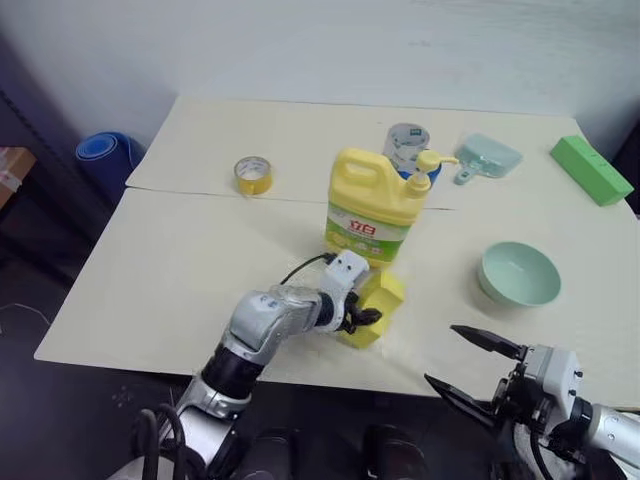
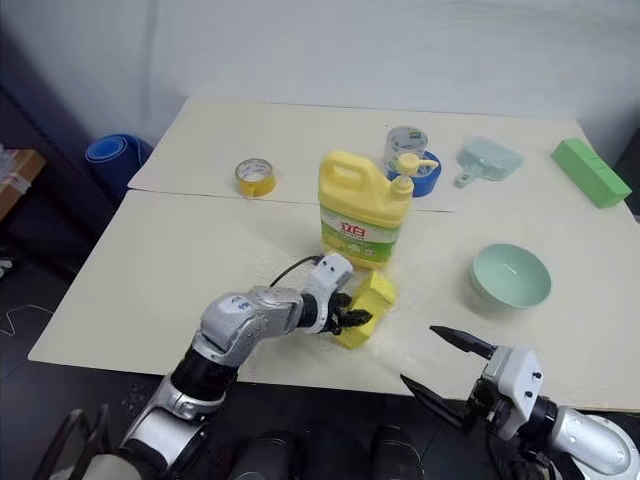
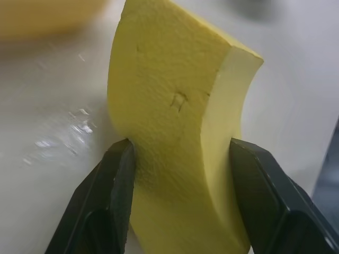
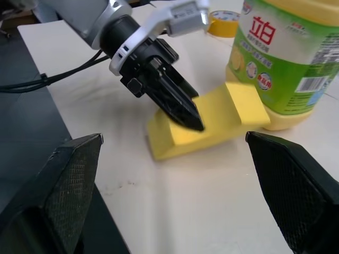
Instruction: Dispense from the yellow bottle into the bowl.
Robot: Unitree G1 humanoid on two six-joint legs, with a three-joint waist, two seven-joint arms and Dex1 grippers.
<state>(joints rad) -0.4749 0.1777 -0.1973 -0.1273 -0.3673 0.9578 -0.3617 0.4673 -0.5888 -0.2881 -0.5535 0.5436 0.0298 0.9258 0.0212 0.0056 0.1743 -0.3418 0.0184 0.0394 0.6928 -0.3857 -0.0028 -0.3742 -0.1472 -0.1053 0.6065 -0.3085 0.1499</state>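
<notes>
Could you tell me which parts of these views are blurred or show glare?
Left wrist view: the yellow sponge between the left hand's fingers is sharp, the yellow bottle behind is blurred, and the table shows glints. Right wrist view: the right hand's own fingers are soft, the bottle's label sharp. Eye views: even light, soft shadows under the bowl.

Pale cream table (image 1: 180, 270) out front, made of two tops pushed together with a seam running across between them. Behind it a plain whitish wall (image 1: 330, 45), evenly lit, no hard shadows. Down the left side a dark floor (image 1: 40, 395), with a blue roll (image 1: 105, 155) beside the table's far corner and something brown (image 1: 12, 170) at the edge.
</notes>
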